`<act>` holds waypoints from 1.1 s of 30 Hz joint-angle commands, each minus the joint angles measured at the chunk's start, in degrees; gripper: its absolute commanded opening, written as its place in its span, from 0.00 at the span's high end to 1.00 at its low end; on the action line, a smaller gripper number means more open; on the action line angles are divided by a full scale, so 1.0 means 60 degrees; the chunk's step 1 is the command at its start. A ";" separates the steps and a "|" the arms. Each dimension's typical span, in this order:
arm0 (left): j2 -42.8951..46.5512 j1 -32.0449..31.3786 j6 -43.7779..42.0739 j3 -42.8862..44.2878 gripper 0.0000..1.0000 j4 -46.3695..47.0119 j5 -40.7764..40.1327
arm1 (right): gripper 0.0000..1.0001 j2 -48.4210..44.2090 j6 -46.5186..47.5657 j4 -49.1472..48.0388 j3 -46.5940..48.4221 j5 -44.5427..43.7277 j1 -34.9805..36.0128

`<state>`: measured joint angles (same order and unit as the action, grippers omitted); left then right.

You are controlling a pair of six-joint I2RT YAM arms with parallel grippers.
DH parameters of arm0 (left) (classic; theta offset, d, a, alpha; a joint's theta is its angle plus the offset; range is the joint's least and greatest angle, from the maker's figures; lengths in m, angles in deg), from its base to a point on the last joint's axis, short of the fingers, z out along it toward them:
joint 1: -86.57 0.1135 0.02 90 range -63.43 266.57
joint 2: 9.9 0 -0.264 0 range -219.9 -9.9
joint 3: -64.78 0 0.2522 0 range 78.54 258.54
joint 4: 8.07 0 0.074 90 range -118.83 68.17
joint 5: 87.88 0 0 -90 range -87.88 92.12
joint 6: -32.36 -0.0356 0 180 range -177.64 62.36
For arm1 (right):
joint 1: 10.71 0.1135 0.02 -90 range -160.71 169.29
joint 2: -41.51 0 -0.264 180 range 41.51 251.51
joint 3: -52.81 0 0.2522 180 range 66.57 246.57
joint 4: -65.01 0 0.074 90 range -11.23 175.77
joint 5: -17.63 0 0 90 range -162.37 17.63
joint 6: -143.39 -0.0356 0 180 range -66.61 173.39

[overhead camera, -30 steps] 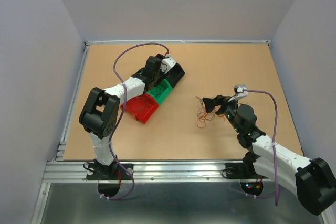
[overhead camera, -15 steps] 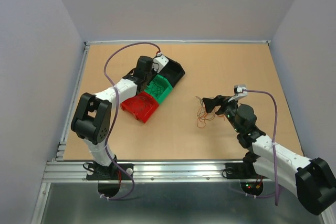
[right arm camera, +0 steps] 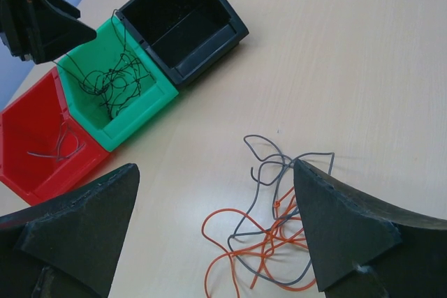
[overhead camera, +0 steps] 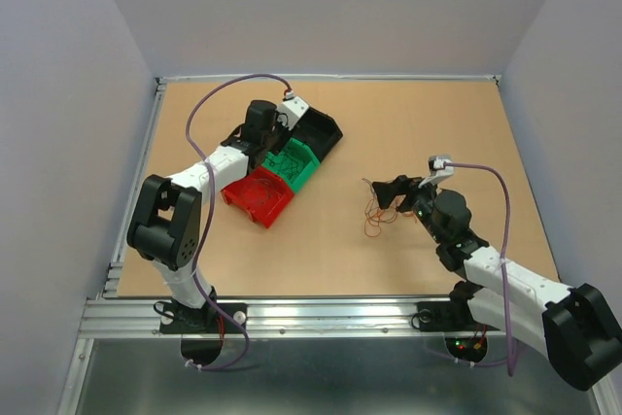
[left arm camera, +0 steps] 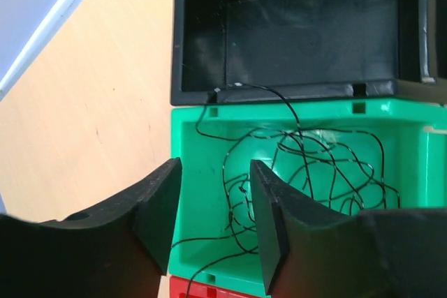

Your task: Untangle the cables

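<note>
**Sorting in progress.** My left jaws hang over the green bin [left arm camera: 183, 172], parted, with nothing between them. Black wires [left arm camera: 307, 165] lie loose inside it, which suggests this bin collects the dark strands. The red bin [right arm camera: 28, 120] touching it holds one grey wire [right arm camera: 59, 150], and the black bin [right arm camera: 178, 22] adjoins the green bin's other side. My right jaws are spread wide well above the cables [right arm camera: 269, 242], an orange-and-grey knot lying on the surface [right arm camera: 363, 68] well apart from the bins. I judge they are poised there to draw out another strand.
</note>
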<state>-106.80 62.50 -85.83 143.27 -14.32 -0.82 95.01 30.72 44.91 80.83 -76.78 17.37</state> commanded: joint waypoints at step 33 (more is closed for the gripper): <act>-0.1209 0.0673 0.0127 0.1547 1.00 -0.0373 0.2028 | 0.03 -0.0448 0.0205 -0.0361 0.0436 0.0178 -0.0080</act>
<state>-119.90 66.08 -84.47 155.49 -15.63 10.76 93.94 31.13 44.89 81.57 -75.38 17.37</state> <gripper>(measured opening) 0.040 0.965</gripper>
